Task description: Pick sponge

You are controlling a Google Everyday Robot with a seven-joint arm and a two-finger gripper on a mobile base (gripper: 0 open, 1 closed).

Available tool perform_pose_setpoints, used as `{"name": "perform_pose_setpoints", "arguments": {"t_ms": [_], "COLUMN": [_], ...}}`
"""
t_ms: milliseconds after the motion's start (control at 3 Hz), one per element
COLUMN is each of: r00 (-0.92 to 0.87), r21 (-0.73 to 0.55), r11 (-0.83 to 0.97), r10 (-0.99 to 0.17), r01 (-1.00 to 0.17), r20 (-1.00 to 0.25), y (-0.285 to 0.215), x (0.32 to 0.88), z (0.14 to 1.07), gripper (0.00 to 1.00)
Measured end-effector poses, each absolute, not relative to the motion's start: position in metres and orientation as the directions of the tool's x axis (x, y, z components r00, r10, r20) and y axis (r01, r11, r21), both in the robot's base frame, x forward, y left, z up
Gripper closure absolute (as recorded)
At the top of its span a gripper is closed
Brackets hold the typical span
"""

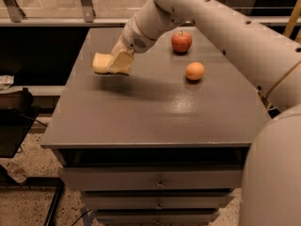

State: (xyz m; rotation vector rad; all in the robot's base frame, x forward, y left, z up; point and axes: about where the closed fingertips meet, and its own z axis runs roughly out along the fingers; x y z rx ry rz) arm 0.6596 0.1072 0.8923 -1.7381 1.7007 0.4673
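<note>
gripper [118, 65]: mine, clamped on the sponge [100, 62] | sponge: between my fingers, most of it jutting past them, seemingly just above the surface [141, 121] | risk: soft foam held off-centre could squirm loose and drop

Sponge [101, 63]: pale yellow soft block, far left of the surface [155, 112], right end clamped in the gripper [120, 63].
</note>
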Motion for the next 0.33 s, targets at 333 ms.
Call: {"name": "perform_pose_setpoints", "arguments": {"t_ms": [333], "r00": [0.117], "r21": [-0.263], "r11": [0.083], "r10": [-0.74], "r01": [-0.961], "r20": [-0.662], "y": [0.0877], "x": [0.6532], "z": [0.9186], "gripper": [1.0]}}
